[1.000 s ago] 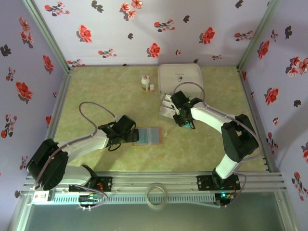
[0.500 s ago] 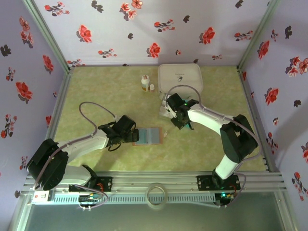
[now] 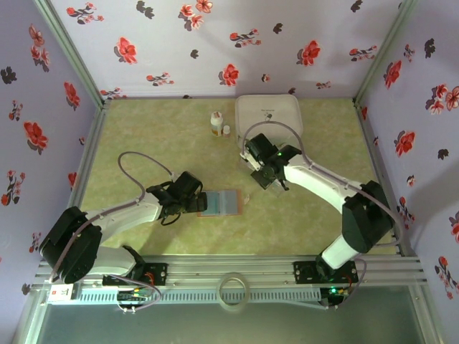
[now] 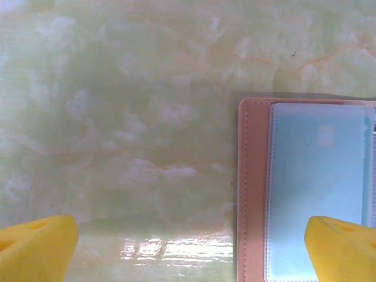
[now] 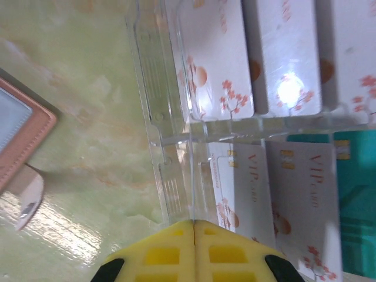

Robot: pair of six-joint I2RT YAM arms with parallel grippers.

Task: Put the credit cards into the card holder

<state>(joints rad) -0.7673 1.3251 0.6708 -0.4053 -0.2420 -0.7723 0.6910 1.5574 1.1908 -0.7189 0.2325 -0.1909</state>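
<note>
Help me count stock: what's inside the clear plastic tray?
White cards with pink print in two rows, plus a teal card. The right end effector hides some card ends.

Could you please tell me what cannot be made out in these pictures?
- Right wrist view: credit cards cut off by the top and right edges, so no count; right gripper fingers hide what is beneath their tips.
- Left wrist view: card holder cut off by right edge.
- Top view: bottles too small to read.

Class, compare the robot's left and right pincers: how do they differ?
The left pincer stands wide open; the right pincer is shut. The left straddles the edge of the card holder; the right sits over the clear tray of credit cards. Both have yellow fingertips.
</note>
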